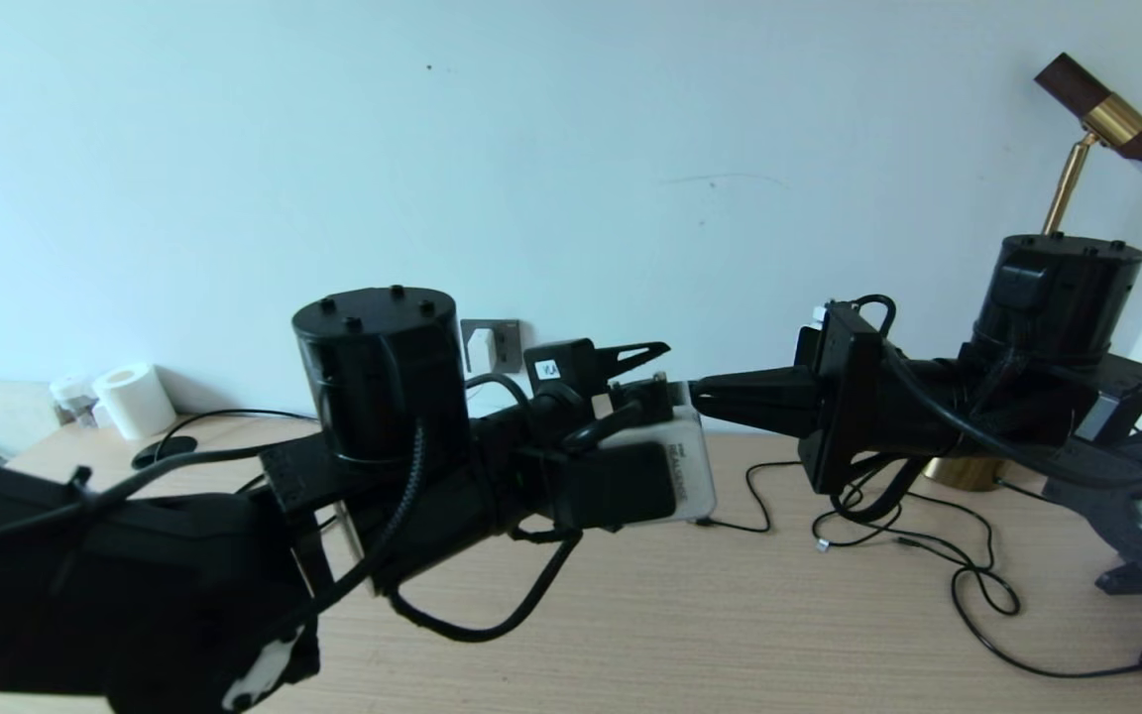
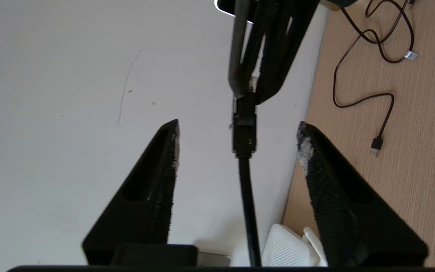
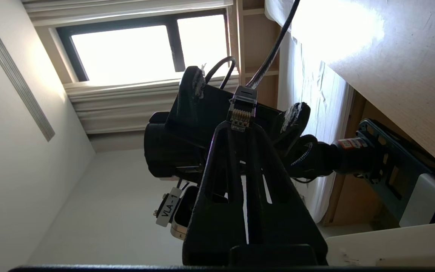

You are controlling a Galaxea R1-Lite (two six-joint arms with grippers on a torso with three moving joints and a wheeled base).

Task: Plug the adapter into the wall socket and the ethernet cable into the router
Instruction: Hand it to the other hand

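Your ethernet cable [image 2: 244, 132] is in mid-air between the two hands: its clip plug is pinched in the closed tips of the right hand [image 3: 241, 130], gold contacts showing, and the cord runs back through the gap of the left hand [image 2: 240, 139], whose fingers [image 2: 166, 158] stand wide and apart from it. That reads as a handover or regrasp, so I judge the cable half of the job is not yet done; the plug is nowhere near a port. The router [image 2: 285, 247] shows only as a white perforated corner with an antenna stub, low against the wall on the counter [image 1: 730, 635], and you cannot see its ports from here. On the wall the socket [image 1: 492, 344] has something white seated in it, which looks like the adapter [image 1: 481, 349], so that half is likely finished, though the left arm hides its cord. The counter is pale wood grain with thin black USB leads [image 1: 968, 580] looped on the right, a brass lamp base [image 1: 963, 473] behind them, and a paper roll [image 1: 135, 399] at the far left. The wall is plain white with light scuffs.
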